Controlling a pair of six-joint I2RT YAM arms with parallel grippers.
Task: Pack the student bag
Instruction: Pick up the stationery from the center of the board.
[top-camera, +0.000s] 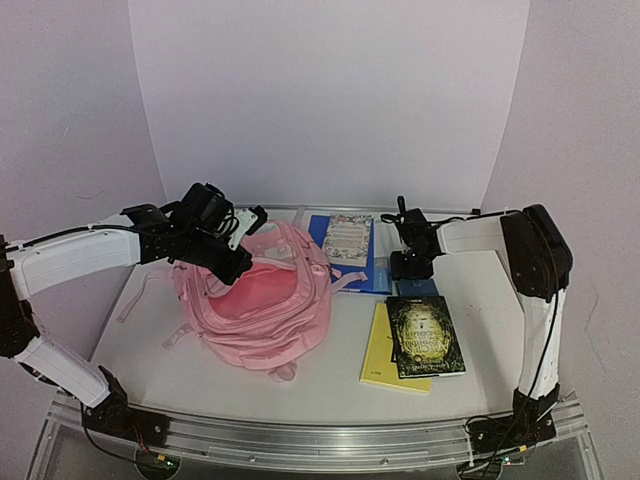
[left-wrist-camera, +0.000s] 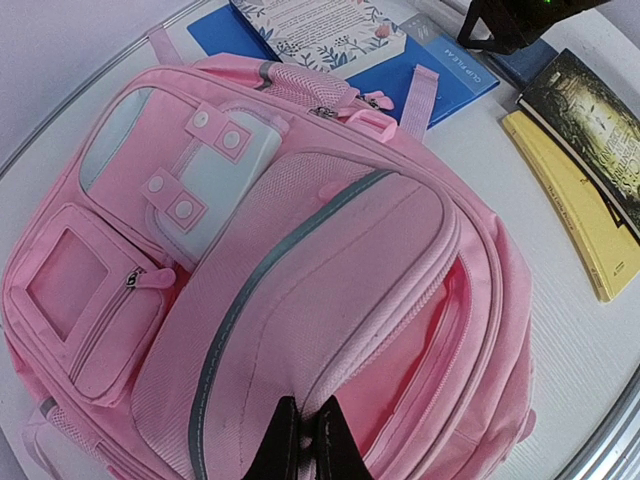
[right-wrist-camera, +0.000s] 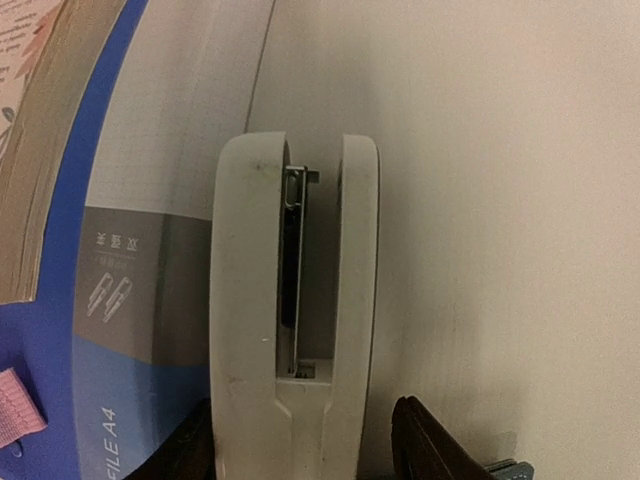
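Left tool (left-wrist-camera: 308, 442) clamped; right tool (right-wrist-camera: 305, 437) jaws apart.

The student bag (top-camera: 255, 310) lies left on the table (top-camera: 480, 300). Right of it, a notebook (top-camera: 348, 238) rests on a folder (top-camera: 378, 272); nearer, a book (top-camera: 425, 335) overlaps a booklet (top-camera: 380, 362).

I see a white table (top-camera: 485, 300) with a metal rail along its near edge. A pink backpack (top-camera: 260, 310) lies on the left half, reaching the middle, one strap trailing toward the left edge. Toward the far edge, right of centre, a blue clip file (top-camera: 378, 272) lies flat, touching the backpack. A pale stapler (right-wrist-camera: 290, 300) lies at that file's right side; whether it overlaps the file I cannot tell. A yellow book (top-camera: 378, 355) lies nearer the near edge, right of centre. Between it and the file sits a small dark blue item (top-camera: 418, 288).
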